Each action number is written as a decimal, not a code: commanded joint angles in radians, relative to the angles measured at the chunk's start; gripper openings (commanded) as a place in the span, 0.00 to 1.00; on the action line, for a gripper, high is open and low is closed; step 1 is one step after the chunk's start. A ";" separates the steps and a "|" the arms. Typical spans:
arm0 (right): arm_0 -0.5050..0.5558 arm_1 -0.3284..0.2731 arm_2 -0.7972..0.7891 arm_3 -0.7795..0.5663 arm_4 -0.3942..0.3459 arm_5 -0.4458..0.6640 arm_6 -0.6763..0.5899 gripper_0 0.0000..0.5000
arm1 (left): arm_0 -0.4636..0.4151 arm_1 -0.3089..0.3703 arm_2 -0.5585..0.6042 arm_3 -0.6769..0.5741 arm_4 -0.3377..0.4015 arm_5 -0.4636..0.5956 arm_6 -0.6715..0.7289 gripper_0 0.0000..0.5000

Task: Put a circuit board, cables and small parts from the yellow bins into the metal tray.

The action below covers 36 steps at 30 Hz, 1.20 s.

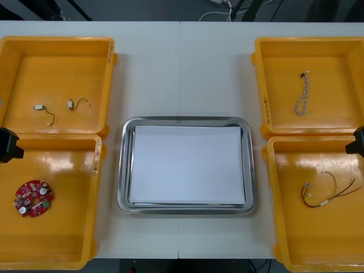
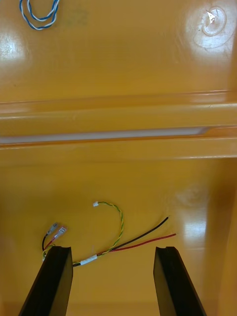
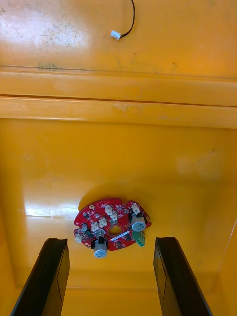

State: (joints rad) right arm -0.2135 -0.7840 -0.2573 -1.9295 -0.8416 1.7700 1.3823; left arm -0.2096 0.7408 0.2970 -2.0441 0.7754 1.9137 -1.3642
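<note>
Resembled a lab workbench, light table filled the frame, yellow bins stood left and right, metal tray lay centre, cords trailed over dark floor at top.

metal tray interior lined with white paper, bin walls flank it

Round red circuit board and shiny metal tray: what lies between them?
In the front view, bare yellow bin floor, its wall and a strip of light table separate the round red circuit board from the metal tray.
</note>
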 commanded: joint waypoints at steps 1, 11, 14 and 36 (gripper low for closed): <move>0.009 0.008 0.004 -0.028 0.003 0.002 0.015 0.95 | 0.022 -0.012 0.030 -0.033 0.007 0.006 -0.115 1.00; 0.009 0.008 0.004 -0.028 0.003 0.002 0.015 0.95 | 0.022 -0.012 0.030 -0.033 0.007 0.006 -0.115 1.00; 0.009 0.008 0.004 -0.028 0.003 0.002 0.015 0.95 | 0.022 -0.012 0.030 -0.033 0.007 0.006 -0.115 1.00; 0.009 0.008 0.004 -0.028 0.003 0.002 0.015 0.96 | 0.022 -0.012 0.030 -0.033 0.007 0.006 -0.115 1.00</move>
State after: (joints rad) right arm -0.2135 -0.7840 -0.2573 -1.9295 -0.8416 1.7700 1.3823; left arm -0.2096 0.7408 0.2970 -2.0441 0.7754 1.9137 -1.3642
